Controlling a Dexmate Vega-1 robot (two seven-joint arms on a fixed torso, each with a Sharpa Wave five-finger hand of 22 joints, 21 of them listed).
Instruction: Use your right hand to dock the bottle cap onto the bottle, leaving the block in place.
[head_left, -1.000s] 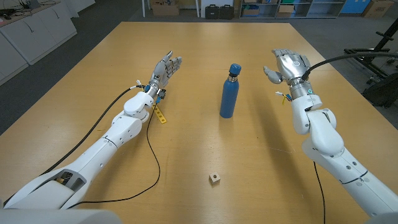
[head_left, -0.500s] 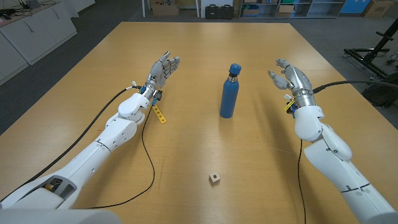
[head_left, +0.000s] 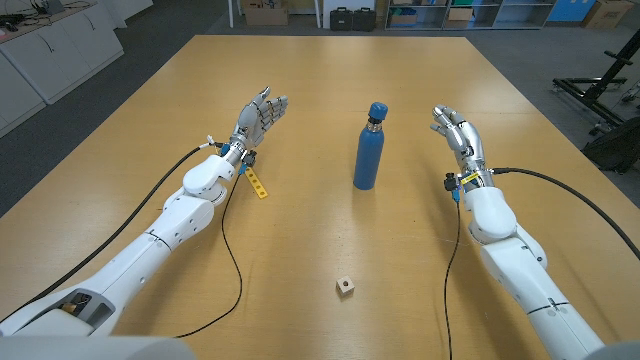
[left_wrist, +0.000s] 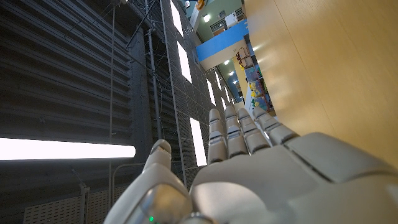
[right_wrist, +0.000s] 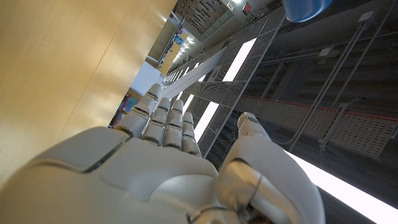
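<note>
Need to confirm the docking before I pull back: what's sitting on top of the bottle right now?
The blue bottle cap sits on the neck of the upright blue bottle, with a dark band showing beneath it. Whether it is seated fully cannot be seen. The right hand stands apart, holding nothing.

white arms (head_left: 170, 215), black cables (head_left: 235, 265), grey robot hand (head_left: 262, 112)

1. A wooden table (head_left: 300, 230) fills most of the head view, on a dark grey floor (head_left: 150, 40).
2. White cabinets (head_left: 55, 50) stand along one side — cardboard boxes (head_left: 266, 14) and black cases (head_left: 353, 17) line the far wall.
3. The left wrist view shows a dark ceiling and a bright strip light (left_wrist: 65, 149).
</note>
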